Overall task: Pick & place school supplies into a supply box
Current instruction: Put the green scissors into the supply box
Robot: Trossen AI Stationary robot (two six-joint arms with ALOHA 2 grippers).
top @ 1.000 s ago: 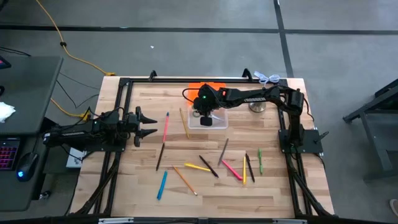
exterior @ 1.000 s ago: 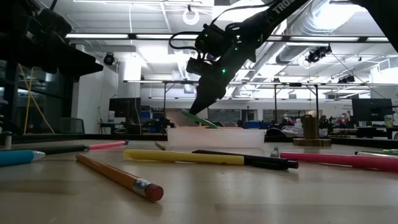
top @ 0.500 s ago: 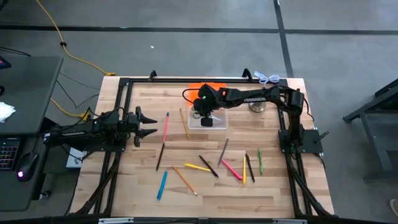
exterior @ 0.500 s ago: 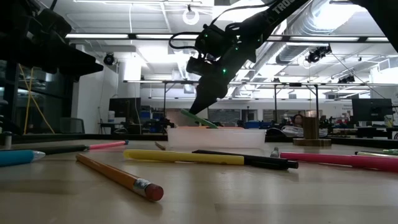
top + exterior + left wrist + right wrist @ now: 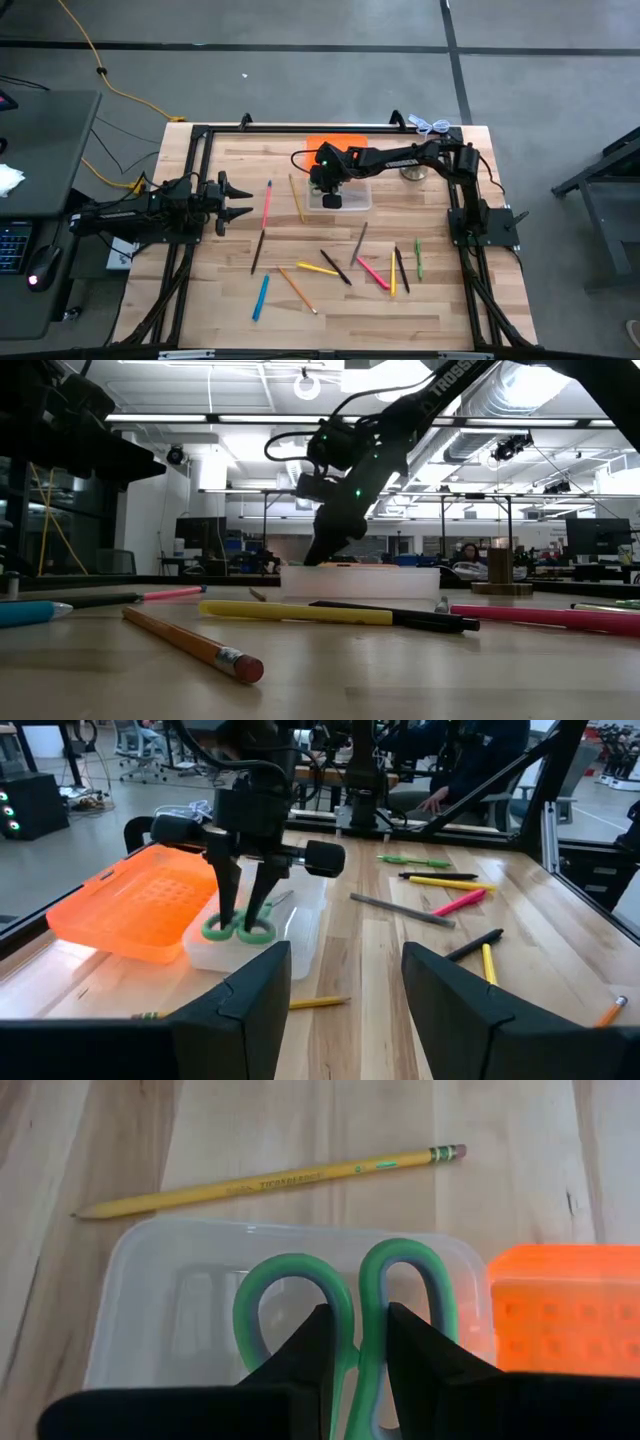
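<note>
The right gripper (image 5: 352, 1350) pinches the scissors (image 5: 345, 1305) by the green handles, over the box (image 5: 262, 935), which sits beside the orange lid (image 5: 135, 910). Scissors look light, stiff and smooth, so holding near the pivot seems safest against swinging. The right arm reaches over the box, wrist pointing down; the left gripper (image 5: 238, 199), open, waits at the desk (image 5: 330, 300) edge far from the box.

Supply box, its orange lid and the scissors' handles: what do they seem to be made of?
The supply box looks like clear, slightly frosted plastic; the wooden table shows through its walls. The orange lid seems glossy, translucent moulded plastic with a dimpled grid. The scissors' handles look like smooth green plastic, possibly rubbery; the right gripper grips them.
</note>
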